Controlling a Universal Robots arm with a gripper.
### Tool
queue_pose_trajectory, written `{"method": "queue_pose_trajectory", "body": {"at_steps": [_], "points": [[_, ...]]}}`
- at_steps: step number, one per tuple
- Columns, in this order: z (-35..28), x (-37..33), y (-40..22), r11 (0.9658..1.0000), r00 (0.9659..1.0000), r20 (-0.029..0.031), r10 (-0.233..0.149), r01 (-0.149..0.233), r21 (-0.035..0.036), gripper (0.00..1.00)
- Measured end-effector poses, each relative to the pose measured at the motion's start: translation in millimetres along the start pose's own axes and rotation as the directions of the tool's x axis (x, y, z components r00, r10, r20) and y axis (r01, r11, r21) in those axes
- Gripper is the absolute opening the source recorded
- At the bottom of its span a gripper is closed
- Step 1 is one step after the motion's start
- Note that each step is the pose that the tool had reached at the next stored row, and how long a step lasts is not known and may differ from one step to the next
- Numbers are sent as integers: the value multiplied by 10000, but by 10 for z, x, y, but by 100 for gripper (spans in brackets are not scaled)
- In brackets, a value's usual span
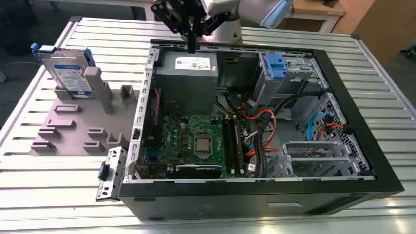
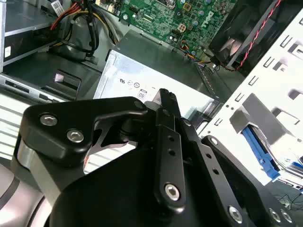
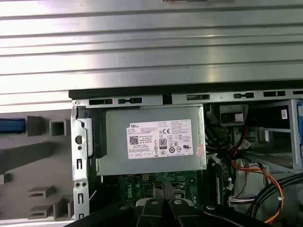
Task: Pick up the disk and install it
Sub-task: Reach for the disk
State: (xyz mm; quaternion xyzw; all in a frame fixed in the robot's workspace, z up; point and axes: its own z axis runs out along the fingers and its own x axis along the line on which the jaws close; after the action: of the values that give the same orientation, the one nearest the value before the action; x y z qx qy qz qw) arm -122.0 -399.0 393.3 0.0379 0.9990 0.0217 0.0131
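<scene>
In the exterior view the jaws hang closed and empty over the power supply [image 1: 185,85]. The disk [image 1: 68,73] stands upright in the grey fixture [image 1: 78,129] on the counter [image 1: 65,195], at nine o'clock from them, well apart. In both wrist views the jaws are pressed together with nothing between them.

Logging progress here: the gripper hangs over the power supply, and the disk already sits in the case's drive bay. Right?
Not quite. The gripper does hang over the power supply, but the disk is not in the computer case: the exterior view shows it standing upright in the grey holder beside the case, on the exterior view's left.
</scene>
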Motion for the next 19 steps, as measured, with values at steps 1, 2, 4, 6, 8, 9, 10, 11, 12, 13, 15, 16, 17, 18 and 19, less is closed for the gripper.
{"method": "queue_pose_trajectory", "body": {"at_steps": [1,2,4,6,8,9,10,11,12,13,15,16,17,18,19], "points": [[0,0,0,10000,10000,0,0,0,0,11],[0,0,0,10000,10000,0,1,-1,0,11],[0,0,0,10000,10000,0,0,0,0,11],[0,0,0,10000,10000,0,0,0,-1,11],[0,0,0,10000,10000,0,0,0,0,11],[0,0,0,10000,10000,0,0,0,0,11],[0,0,0,10000,10000,0,0,0,0,11],[0,1,0,10000,10000,0,0,0,-1,11],[0,6,0,10000,10000,0,2,-2,0,11],[0,13,-1,10000,10000,0,2,-2,0,11],[-1,40,-3,10000,10000,0,0,0,0,11],[-2,53,-4,10000,10000,0,0,0,0,11],[-1,60,-4,10000,10000,0,0,0,-1,11],[-1,62,-4,10000,10000,1,0,0,-1,11],[-1,62,-4,10000,10000,0,-1,1,-1,11]]}}
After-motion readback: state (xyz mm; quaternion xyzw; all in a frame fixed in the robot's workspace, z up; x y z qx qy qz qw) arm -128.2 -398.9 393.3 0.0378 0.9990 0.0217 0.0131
